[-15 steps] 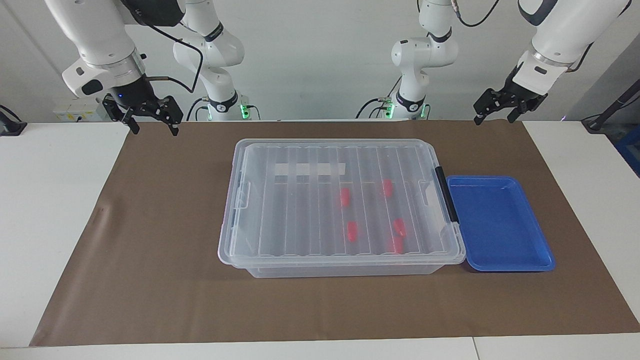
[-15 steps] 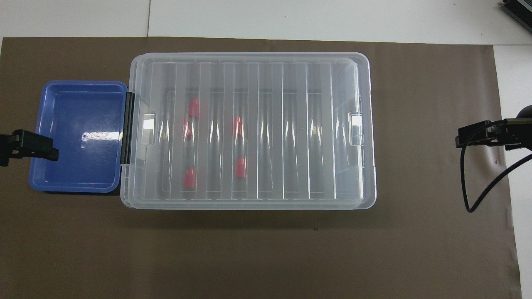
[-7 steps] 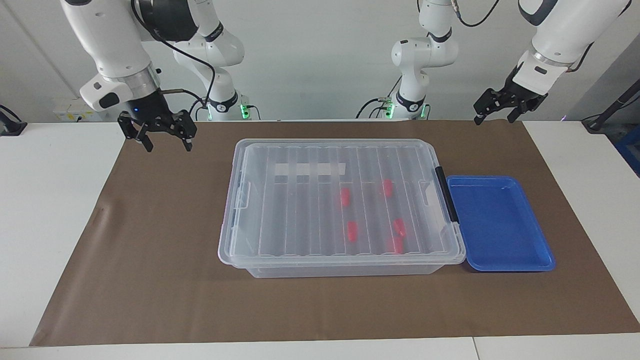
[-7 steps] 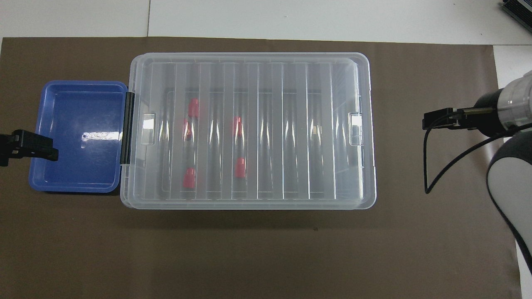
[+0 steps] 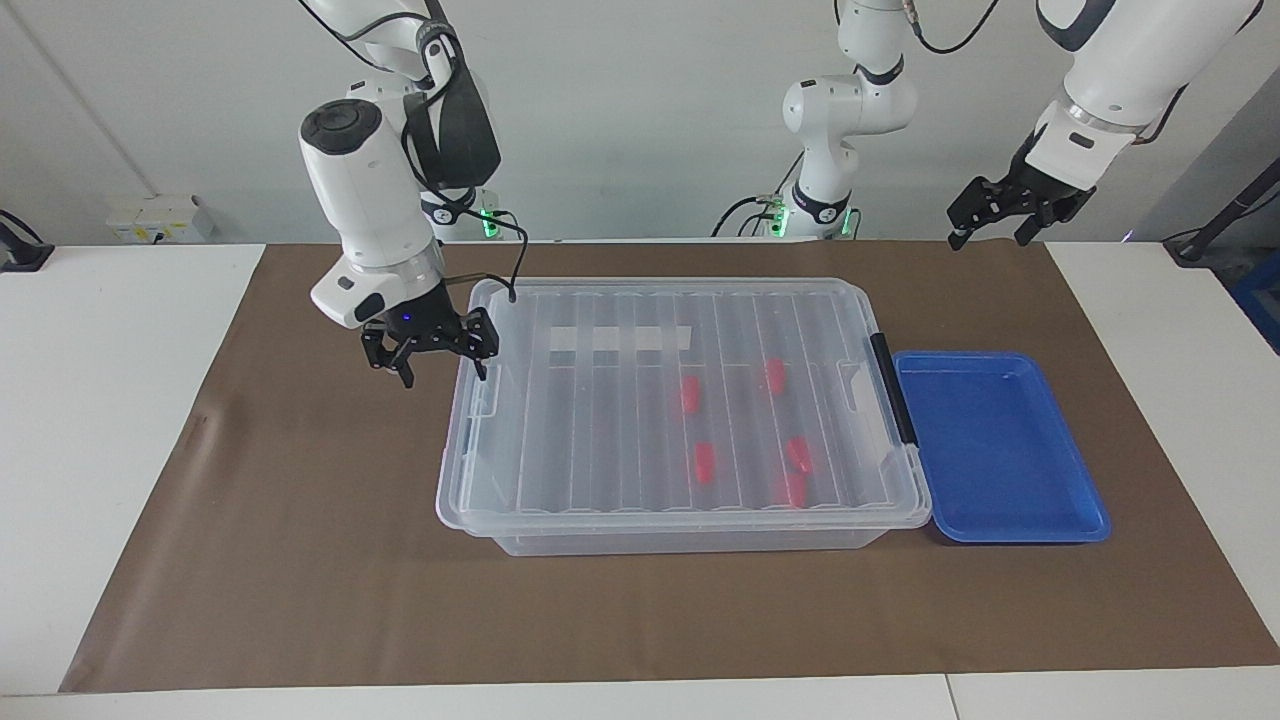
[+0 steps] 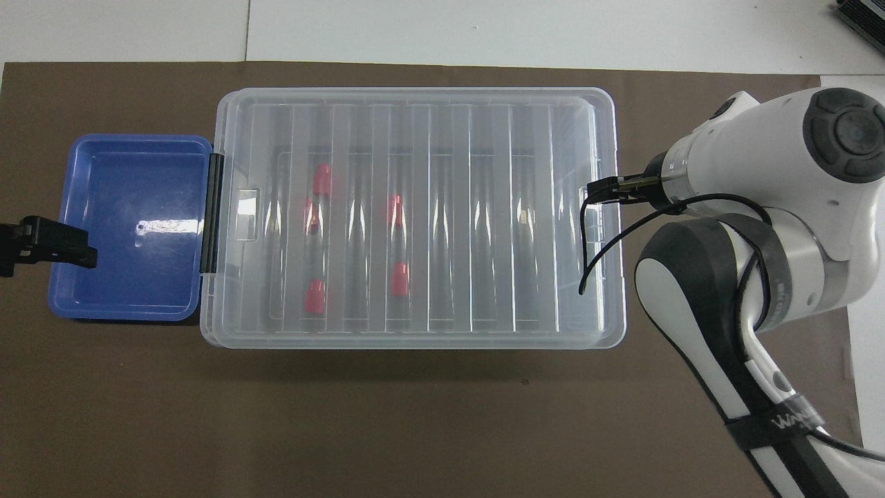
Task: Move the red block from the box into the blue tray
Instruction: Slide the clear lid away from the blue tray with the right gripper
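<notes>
a large clear plastic storage box (image 5: 680, 410) with a ribbed transparent lid is seen in the middle of a brown mat (image 5: 300, 560) that covers the white table (image 5: 110, 400). the lid is on the box, and a black latch (image 5: 892, 390) is seen on the box's end toward the left arm. five small bright red plastic blocks (image 5: 705, 462) are seen through the lid, lying on the box's floor in the half toward the left arm's end. a shallow glossy blue plastic tray (image 5: 1040, 520) with a raised rim is set just beside that latched end, touching or nearly touching the box; nothing is held in it.

the right gripper (image 5: 437, 360) is moving down at the box's end toward the right arm, over the lid's edge by the handle recess, with its jaws spread and nothing between them. whether the lid is touched cannot be told. the left gripper (image 5: 1003, 223) is held up in the air over the mat's edge at the left arm's end, waiting, its jaws spread and nothing in them.
</notes>
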Available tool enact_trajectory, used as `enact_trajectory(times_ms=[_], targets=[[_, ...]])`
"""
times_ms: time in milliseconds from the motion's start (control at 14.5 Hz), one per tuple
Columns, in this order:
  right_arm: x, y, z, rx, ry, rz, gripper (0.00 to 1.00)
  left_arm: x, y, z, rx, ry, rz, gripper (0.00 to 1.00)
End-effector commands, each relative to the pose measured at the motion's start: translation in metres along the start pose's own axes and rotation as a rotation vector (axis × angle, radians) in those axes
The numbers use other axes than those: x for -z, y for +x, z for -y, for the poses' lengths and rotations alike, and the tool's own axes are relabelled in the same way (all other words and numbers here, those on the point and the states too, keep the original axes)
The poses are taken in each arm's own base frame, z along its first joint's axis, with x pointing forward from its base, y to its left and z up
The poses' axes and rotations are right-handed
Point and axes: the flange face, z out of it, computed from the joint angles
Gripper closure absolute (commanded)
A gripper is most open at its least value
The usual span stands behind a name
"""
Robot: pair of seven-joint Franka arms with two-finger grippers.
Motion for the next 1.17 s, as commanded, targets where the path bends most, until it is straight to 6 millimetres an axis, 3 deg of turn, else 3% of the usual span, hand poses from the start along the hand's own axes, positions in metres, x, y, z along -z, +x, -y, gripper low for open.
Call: enact_trajectory(times_ms=[0, 275, 757, 1101], targets=[[-0.025, -0.013, -0.007, -0.015, 0.018, -0.02, 0.0, 0.002, -0.006, 0.003, -0.003, -0.011, -0.003, 0.0], [-0.03, -0.015, -0.011, 0.002, 0.013, -0.002, 0.0, 0.002, -0.006, 0.003, -0.003, -0.011, -0.003, 0.0], [-0.03, -0.015, -0.038, 0.045, -0.021, 0.034, 0.0, 0.002, -0.006, 0.003, -0.003, -0.011, -0.003, 0.0], [-0.024, -0.015, -0.078, 0.079, -0.038, 0.049, 0.0, 0.002, -0.006, 0.002, -0.003, -0.011, -0.004, 0.0]])
